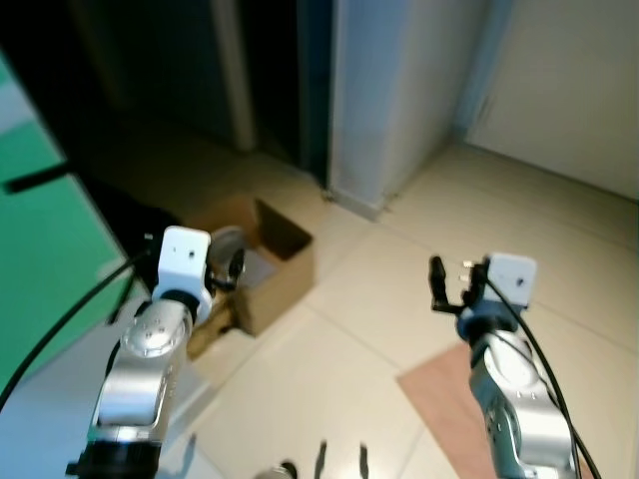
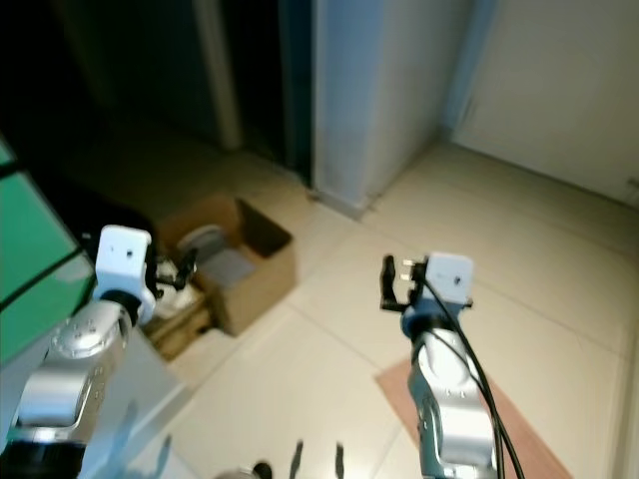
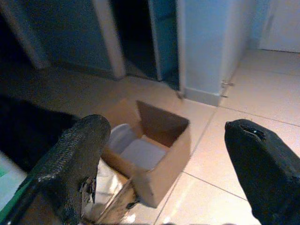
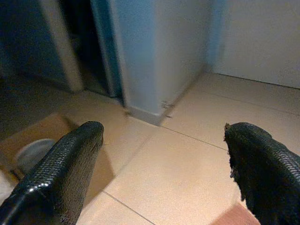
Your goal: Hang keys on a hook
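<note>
My left gripper (image 1: 228,267) is raised at the left, open, with nothing between its two black fingers. In the left wrist view the left gripper (image 3: 168,164) looks past its wide-apart fingers (image 3: 79,159) down at an open cardboard box (image 3: 159,140). My right gripper (image 1: 454,284) is raised at the right over the tiled floor and is also open and empty. In the right wrist view its fingers (image 4: 61,168) frame bare floor and the foot of a pale wall corner (image 4: 154,56).
The cardboard box (image 1: 270,264) stands on the floor ahead left, with pale things inside. A pale wall corner (image 1: 399,90) rises ahead, with a dark doorway (image 1: 200,70) to its left. A green surface (image 1: 40,230) is at far left. A reddish mat (image 1: 449,399) lies under my right arm.
</note>
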Robot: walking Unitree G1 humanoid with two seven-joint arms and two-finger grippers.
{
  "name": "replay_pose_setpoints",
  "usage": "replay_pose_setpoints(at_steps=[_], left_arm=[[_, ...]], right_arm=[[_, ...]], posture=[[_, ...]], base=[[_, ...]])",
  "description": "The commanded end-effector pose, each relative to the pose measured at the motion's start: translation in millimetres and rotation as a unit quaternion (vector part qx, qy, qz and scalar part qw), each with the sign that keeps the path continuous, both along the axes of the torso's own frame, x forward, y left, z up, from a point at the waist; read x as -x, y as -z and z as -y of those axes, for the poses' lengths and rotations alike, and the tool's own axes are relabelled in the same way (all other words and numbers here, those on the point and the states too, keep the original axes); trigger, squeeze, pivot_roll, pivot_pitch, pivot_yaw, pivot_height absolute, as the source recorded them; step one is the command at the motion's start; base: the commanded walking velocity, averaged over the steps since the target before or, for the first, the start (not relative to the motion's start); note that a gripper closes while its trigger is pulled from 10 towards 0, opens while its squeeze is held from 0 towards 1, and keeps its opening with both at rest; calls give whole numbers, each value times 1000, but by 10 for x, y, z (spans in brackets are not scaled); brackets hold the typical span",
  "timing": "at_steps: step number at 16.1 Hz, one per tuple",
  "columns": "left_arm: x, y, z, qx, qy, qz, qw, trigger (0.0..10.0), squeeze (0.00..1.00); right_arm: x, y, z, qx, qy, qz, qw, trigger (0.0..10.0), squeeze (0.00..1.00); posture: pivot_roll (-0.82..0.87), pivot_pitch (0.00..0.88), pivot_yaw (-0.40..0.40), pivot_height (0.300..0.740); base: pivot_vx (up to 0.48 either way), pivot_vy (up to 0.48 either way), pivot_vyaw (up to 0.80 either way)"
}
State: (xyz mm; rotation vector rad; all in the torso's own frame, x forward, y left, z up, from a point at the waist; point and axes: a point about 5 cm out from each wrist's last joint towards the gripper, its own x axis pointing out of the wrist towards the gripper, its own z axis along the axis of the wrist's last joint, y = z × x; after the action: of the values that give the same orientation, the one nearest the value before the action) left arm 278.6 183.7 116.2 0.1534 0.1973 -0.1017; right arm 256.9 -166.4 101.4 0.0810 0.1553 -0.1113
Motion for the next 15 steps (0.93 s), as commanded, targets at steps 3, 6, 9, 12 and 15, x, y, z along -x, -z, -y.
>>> replay_pose_setpoints(at_steps=[3,6,9,12,15], left_arm=[[20,-34,30,-6,10,8,1000,10000,0],[35,-65,20,-20,10,17,1000,10000,0],[48,-71,7,-23,9,19,1000,10000,0],[89,-70,-11,-36,4,18,999,10000,0],[105,-84,-28,-38,-3,21,999,10000,0]], right_arm=[[-80,2,9,-7,-6,-8,1000,10000,1000],[-84,36,-19,-8,-14,-16,1000,10000,1000],[-106,49,-42,-5,-18,-18,1000,10000,1000],[-127,55,-70,-7,-26,-20,999,10000,1000],[-136,77,-92,-7,-34,-24,999,10000,1000]], posture=[[-51,0,-2,740],[-34,0,-16,740],[-22,0,-29,740],[0,0,-44,740],[11,0,-54,740]], base=[[0,0,800],[0,0,800],[0,0,800],[0,0,800],[0,0,800]])
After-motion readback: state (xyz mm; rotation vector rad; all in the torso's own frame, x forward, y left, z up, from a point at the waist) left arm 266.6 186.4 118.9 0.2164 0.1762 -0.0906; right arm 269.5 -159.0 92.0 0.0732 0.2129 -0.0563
